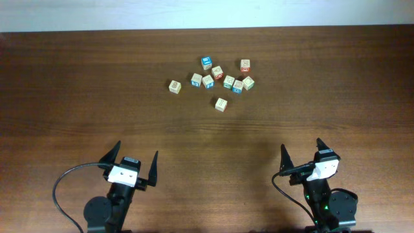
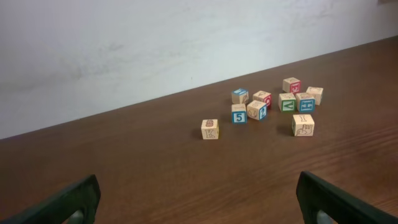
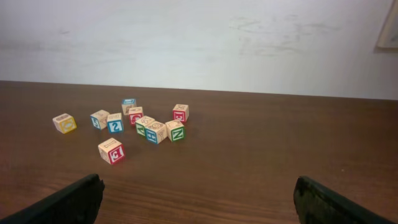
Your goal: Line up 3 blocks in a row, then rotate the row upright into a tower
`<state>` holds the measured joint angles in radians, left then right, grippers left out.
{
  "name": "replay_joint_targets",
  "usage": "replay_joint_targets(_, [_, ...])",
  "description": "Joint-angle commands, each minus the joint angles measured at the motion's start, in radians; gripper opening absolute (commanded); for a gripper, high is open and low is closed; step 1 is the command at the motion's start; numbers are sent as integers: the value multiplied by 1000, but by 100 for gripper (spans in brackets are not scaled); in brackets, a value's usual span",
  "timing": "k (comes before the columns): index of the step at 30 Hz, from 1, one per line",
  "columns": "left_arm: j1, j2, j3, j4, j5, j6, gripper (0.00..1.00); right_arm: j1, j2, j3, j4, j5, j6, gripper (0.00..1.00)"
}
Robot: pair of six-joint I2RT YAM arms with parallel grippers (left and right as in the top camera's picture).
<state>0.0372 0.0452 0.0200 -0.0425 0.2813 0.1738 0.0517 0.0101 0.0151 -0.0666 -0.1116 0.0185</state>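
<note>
tabletop (image 1: 77,97) of dark wood is being bounded by a pale wall (image 2: 124,50), and the blocks (image 1: 229,81) are being seen clustered near it, well ahead of the left gripper (image 1: 137,150) and right gripper (image 1: 301,145), both being held wide open.

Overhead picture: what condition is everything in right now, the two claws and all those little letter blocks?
Left gripper: open, empty, well short of the blocks.
Right gripper: open, empty, also back from the blocks.
Blocks: ten, all sitting flat on the table, none stacked, none held.
Block farthest left: sits alone, apart from the bunch.
</note>
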Motion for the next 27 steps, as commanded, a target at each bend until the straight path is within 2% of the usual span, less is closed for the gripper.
replay_joint_targets(1, [7,93,102,3,12,-31,99,-7,-2,39,3,-37,-3,98])
replay_joint_targets(5, [7,348,278,2,20,-31,99,-7,50,130,-13,-68,-3,98])
replay_joint_targets(9, [7,639,543,-107,74,-31,99,-7,301,288,-13,-158,-3,98])
replay_joint_targets(12, [6,751,665,-185,75,-31,99,-7,497,428,-55,-217,-3,98])
replay_joint_targets(16, [7,966,868,-357,71,15,99,-6,830,756,-298,-269,-4,98])
replay_joint_targets(18, [6,1101,1004,-473,75,15,99,-6,1005,955,-454,-282,-4,98])
replay_joint_targets(19, [6,1211,1120,-570,74,15,99,-6,1148,1116,-578,-282,-3,98])
replay_joint_targets(23, [-1,1459,1402,-804,67,14,99,3,1471,1465,-789,-300,-8,98])
replay_joint_targets(25, [-3,1500,1435,-803,67,14,99,35,1633,1615,-874,-299,-78,98])
replay_joint_targets(27, [-3,1500,1435,-803,66,14,99,64,1753,1666,-837,-298,-97,98])
